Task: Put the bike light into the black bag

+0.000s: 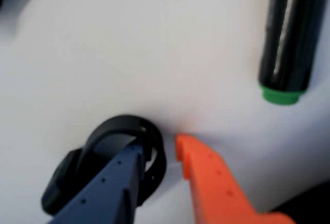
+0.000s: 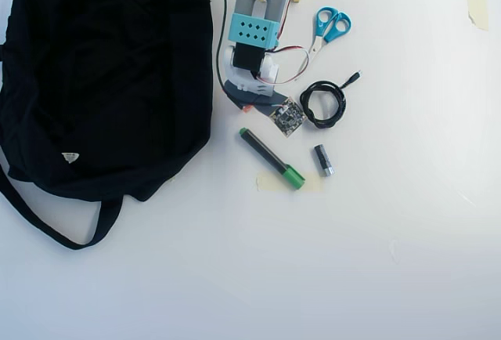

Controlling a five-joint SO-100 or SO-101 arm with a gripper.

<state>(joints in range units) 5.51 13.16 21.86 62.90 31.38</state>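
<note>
One view, wrist, shows open pincer [image 1: 157,154] straddling bike light [image 1: 111,164]; overhead hides it.

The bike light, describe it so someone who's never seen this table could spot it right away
In the overhead view, start at the big black bag and move right to the arm's gripper. The wrist view shows the bike light at the blue finger: a small black block with a round loop strap, unlike the long green-capped marker.

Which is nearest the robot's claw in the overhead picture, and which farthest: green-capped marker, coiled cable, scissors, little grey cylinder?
From the gripper:
1. Green-capped marker, just below.
2. Coiled cable, to the right.
3. Little grey cylinder, lower right; scissors, upper right: too close to call.
</note>
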